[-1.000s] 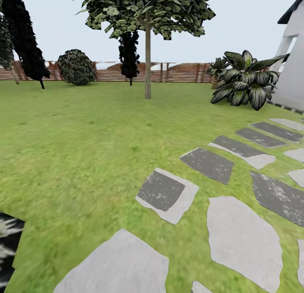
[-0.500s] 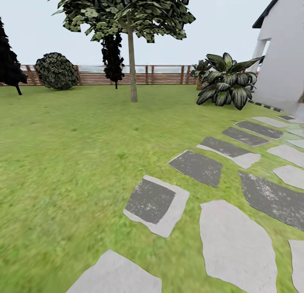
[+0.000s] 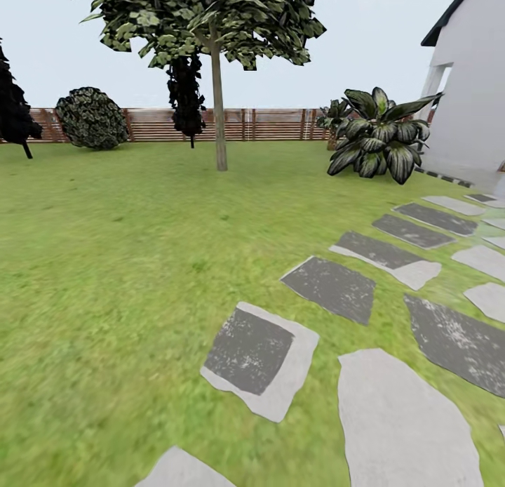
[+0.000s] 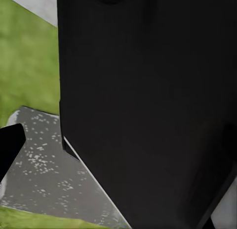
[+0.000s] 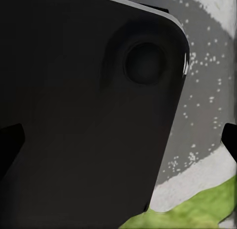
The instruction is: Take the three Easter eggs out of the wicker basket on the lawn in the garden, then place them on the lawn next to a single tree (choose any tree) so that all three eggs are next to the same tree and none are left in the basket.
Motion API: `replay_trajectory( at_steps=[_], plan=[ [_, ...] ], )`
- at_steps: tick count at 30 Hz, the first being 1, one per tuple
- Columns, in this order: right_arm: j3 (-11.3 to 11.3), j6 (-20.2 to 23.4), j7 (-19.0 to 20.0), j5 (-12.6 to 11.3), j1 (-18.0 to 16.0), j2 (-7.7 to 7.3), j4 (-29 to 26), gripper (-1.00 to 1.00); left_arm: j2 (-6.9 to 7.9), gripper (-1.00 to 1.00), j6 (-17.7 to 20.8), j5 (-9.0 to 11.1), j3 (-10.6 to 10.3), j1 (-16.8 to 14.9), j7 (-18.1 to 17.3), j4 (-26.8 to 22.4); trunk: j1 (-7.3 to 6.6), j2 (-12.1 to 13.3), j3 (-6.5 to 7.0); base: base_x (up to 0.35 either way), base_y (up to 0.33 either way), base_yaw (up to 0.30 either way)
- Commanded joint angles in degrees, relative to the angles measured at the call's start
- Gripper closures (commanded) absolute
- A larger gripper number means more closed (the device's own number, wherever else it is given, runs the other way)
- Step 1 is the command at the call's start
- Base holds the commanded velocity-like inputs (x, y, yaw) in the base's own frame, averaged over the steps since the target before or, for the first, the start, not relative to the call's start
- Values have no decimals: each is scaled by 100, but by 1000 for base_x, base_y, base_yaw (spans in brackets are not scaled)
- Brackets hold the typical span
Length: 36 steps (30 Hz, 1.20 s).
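The garden seen from the robot's head cam: a mottled green lawn (image 3: 112, 262), yellowish in patches, runs back to a brown horizontal-slat wooden fence (image 3: 273, 125). The tree (image 3: 219, 101), w/ a straight pale grey-beige trunk and dark blocky foliage flecked w/ pale leaves, stands on the grass just in front of that fence. Left of the tree sit a rounded dark shrub (image 3: 91, 118) and, at the frame edge, a narrow black cypress (image 3: 14, 108); right of it, a broad-leaved striped plant (image 3: 382, 139) beside a white house wall (image 3: 470, 87). Nearer the cam than the tree, irregular stepping stones (image 3: 256, 357), pale grey w/ dark speckled centres, curve across the grass toward the house. Eggs and basket can't be seen in any cam.

Left wrist cam: a flat matte-black robot body panel (image 4: 148, 105) blocks most of the shot, w/ speckled grey stone and grass behind. Right wrist cam: a similar black panel (image 5: 84, 115), rounded corner w/ a circular recess, over speckled stone and a grass strip. Whether either gripper is open, closed or holding anything can't be told.
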Motion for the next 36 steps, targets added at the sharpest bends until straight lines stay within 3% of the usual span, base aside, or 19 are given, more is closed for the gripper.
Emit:
replay_trajectory(
  at_steps=[1,6,18,36],
  plan=[
    [19,-15,-3,39,-3,-1,5,-100,-3,-100,8,7,44,-1,-2,-4,3,-2,-5,331,0,0],
    [17,-18,-3,39,-3,-1,5,-100,-5,-100,8,7,42,-1,-2,-4,3,-2,-5,331,0,80],
    [14,-255,-3,39,-3,-1,22,-100,-3,-100,8,7,44,-1,-2,-4,3,-2,-5,331,0,267],
    [14,-261,-3,47,-3,21,32,-100,-6,-100,8,7,44,-1,-2,-4,3,-2,-5,331,0,59]
  ],
)
